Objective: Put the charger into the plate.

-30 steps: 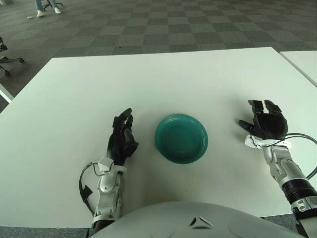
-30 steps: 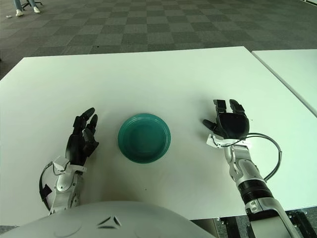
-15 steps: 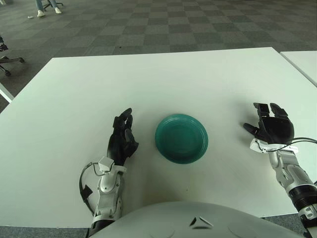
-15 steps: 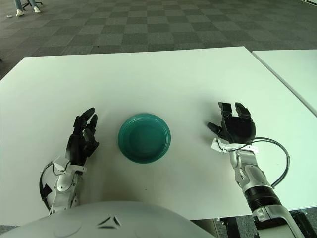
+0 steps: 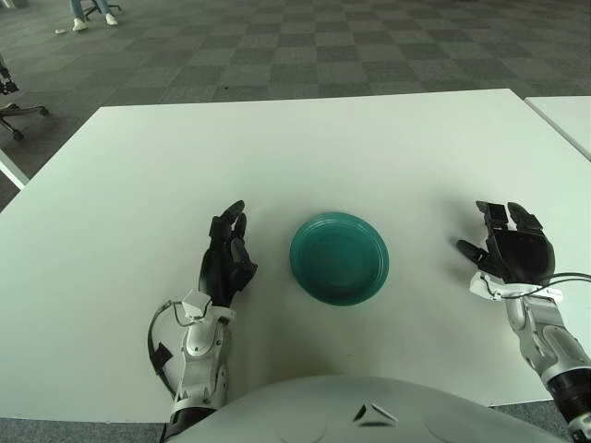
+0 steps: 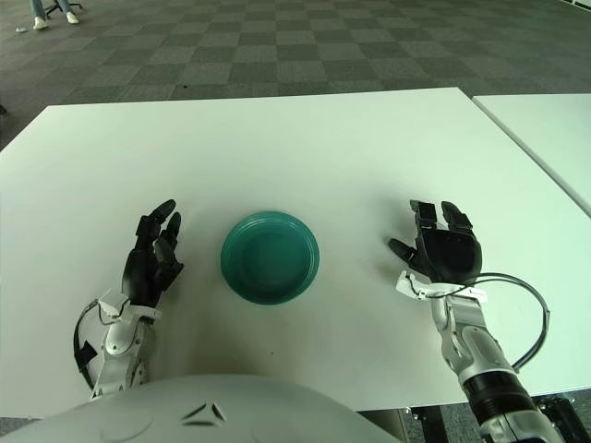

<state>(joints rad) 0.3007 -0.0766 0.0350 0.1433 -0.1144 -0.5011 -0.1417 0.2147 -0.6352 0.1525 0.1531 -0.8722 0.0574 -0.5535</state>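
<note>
A green plate [image 5: 339, 257] lies on the white desk [image 5: 305, 148], near the middle of the front edge, and nothing is inside it. The charger cannot be seen anywhere on the desk in either view, so its place cannot be told.

The left hand [image 5: 228, 260] shows just left of the plate, with a small gap between them. Its black fingers [image 5: 235, 221] are stretched and slightly apart, pointing toward the far edge, and they hold nothing. The right hand [image 5: 514, 249] shows well to the right of the plate, close to the right edge of the desk. Its fingers are spread with the thumb out to the side, and it also holds nothing. A black cable [image 6: 526, 314] makes a loop beside the right wrist.

Nothing stands between either hand and the plate. The far half of the desk is bare white surface up to the far edge. A second white table [image 5: 563, 115] shows beyond the right edge, with a narrow gap between. Behind the far edge lies a grey checkered carpet floor [image 5: 295, 46], and a chair base [image 5: 18, 115] shows at the left.
</note>
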